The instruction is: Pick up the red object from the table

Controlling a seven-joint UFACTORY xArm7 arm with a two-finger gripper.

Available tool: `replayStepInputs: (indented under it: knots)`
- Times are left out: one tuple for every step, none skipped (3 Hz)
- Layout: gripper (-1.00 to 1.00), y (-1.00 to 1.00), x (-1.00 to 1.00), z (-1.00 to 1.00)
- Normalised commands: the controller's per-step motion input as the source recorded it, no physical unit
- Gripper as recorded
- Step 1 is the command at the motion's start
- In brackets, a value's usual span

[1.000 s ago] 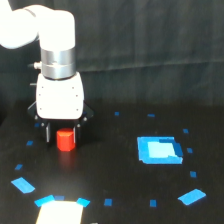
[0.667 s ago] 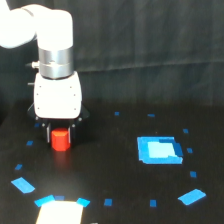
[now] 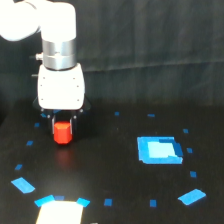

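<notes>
The red object [image 3: 63,133] is a small red-orange block held between the dark fingers under the white gripper body, at the exterior view's left. My gripper [image 3: 63,124] is shut on its upper part and points straight down. The block hangs a little above the black table [image 3: 110,170], with a faint red reflection on the surface beneath it. The fingertips are mostly hidden against the dark background.
A bright blue rectangle [image 3: 158,149] lies on the table at the exterior view's right. Small blue tape marks are scattered about, with larger ones at the front left [image 3: 22,184] and front right [image 3: 192,196]. A white patch [image 3: 59,212] sits at the bottom edge.
The gripper has risen a little with the red object in it; the block now sits higher in the view than before, off the table.
</notes>
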Motion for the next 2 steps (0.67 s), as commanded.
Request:
replayStepInputs:
  knots:
    - [-1.00, 0.19, 0.26, 1.00]
    - [-1.00, -0.16, 0.26, 1.00]
